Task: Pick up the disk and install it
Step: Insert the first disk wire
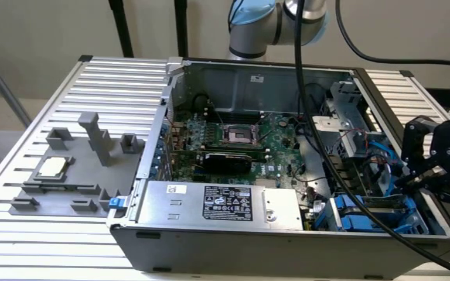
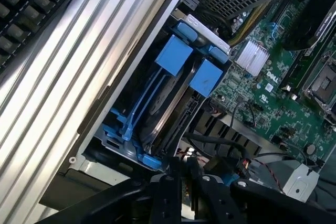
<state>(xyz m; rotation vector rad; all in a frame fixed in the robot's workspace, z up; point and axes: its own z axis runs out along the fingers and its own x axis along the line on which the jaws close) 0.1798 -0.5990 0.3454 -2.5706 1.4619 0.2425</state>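
Observation:
The disk (image 2: 160, 103) stands on edge inside the drive bay (image 2: 123, 129) at the corner of the open computer case, framed by blue carrier rails with two blue tabs (image 2: 174, 56) at its end. My gripper (image 2: 185, 184) is at the bay. Its two black fingers (image 2: 167, 192) stand close together with only a narrow gap and something thin between them. In the exterior view the gripper (image 1: 416, 175) hangs over the case's right edge, above the blue drive bay (image 1: 370, 213).
The open case (image 1: 287, 246) holds a motherboard (image 1: 241, 140), a silver power supply box (image 1: 217, 205) and loose cables (image 1: 327, 170). A grey fixture (image 1: 77, 175) with a small square chip (image 1: 53, 167) sits on the slatted table at the exterior view's left. A keyboard (image 2: 26, 3) lies nearby.

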